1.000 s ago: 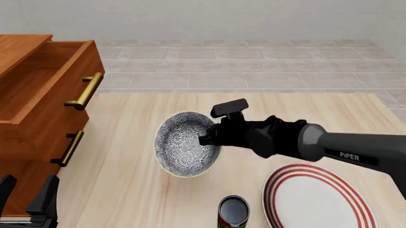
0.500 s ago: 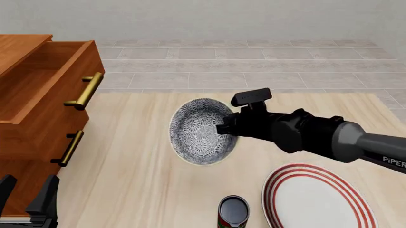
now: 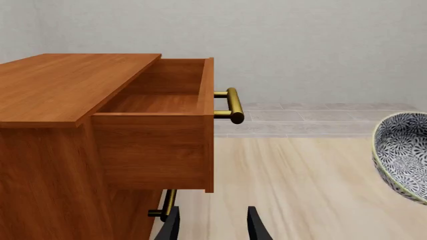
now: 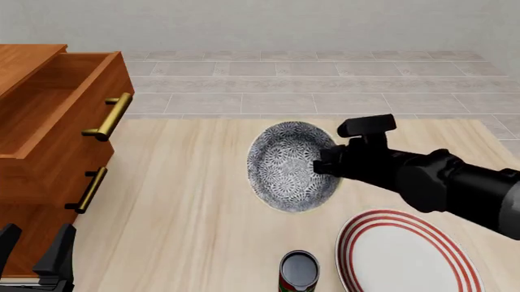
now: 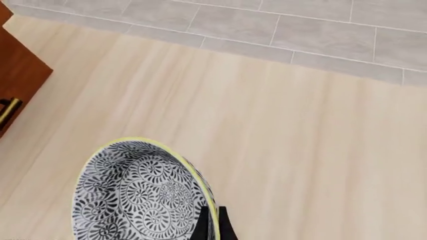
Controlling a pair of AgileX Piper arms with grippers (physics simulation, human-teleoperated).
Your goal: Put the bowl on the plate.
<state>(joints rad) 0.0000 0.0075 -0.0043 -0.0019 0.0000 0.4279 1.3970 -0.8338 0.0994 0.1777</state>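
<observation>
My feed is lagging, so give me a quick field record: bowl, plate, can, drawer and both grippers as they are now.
bowl: tilted, held by its rim, not over the plate
plate: bare, on the table at near right
can: upright, left of the plate
drawer: top one pulled open
right gripper: shut on the bowl's rim
left gripper: open, holding nothing, near the cabinet

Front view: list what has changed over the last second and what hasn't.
The right gripper, shut on the bowl's rim, has carried it rightward across the table and a little nearer to the camera, tilted, toward the plate side. The plate, the can, the open drawer and the left gripper stayed put.
</observation>
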